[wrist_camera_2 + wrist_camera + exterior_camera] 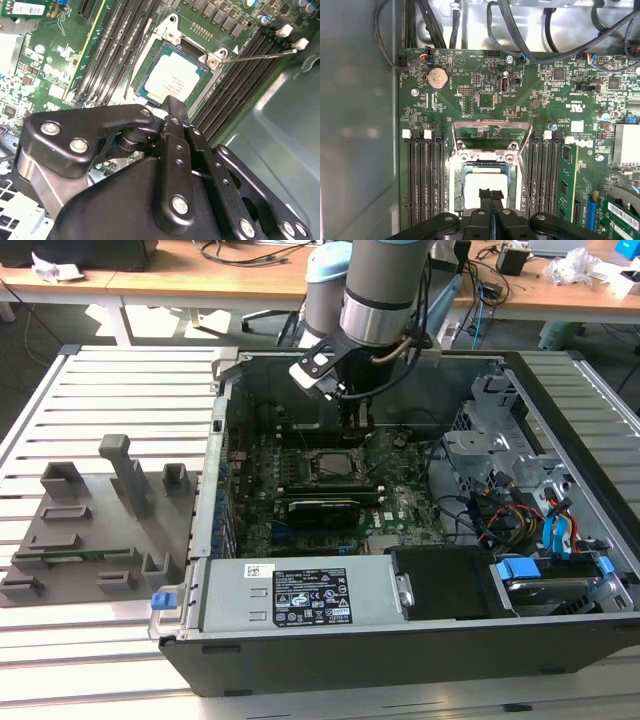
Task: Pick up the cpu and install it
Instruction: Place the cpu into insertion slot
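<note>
The cpu [172, 80] is a silvery-grey square chip lying flat inside the socket on the green motherboard [485, 100], in both wrist views. It shows as a pale square [330, 462] in the exterior view. My gripper [490, 193] hangs just above the chip's edge, its two black fingers pressed together with nothing between them. In the second wrist view the gripper [173, 104] covers the chip's near corner. The socket's metal load plate [490, 131] stands folded open beyond the chip.
The open computer case [215, 440] lies on a slatted table. Memory slots [422, 175] flank the socket on both sides. A power supply [300, 595] and a drive cage with cables [520, 510] fill the near side. A grey tray with upright blocks [90, 530] sits at the exterior view's left.
</note>
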Robot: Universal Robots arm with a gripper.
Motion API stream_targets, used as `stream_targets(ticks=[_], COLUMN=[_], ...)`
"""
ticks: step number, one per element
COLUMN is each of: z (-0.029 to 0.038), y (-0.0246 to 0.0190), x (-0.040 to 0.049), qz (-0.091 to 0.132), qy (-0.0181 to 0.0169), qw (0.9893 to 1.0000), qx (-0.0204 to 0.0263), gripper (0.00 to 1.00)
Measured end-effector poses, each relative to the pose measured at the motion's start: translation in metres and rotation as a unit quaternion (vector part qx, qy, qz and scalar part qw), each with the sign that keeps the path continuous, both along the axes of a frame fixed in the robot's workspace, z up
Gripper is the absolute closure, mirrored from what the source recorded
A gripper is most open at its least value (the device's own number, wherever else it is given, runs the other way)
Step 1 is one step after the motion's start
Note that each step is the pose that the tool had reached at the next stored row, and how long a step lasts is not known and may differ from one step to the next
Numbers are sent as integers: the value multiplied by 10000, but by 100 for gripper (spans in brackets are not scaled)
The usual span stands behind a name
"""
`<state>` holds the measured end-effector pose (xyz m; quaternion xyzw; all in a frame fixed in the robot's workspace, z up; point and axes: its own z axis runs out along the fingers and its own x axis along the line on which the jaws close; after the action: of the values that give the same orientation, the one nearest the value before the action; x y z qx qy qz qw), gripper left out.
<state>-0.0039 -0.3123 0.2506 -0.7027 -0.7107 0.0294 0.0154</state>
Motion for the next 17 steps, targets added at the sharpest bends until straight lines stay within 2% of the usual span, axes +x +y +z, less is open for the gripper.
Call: stream_targets(ticks=[10,13,14,17], z=[317,482,513,547], y=[0,0,0,0], x=[0,0,0,0], qz=[0,0,0,0], qy=[0,0,0,0], qw=[10000,10000,10000,10000], qx=[-1,-1,0,0], gripper=[89,89,89,89])
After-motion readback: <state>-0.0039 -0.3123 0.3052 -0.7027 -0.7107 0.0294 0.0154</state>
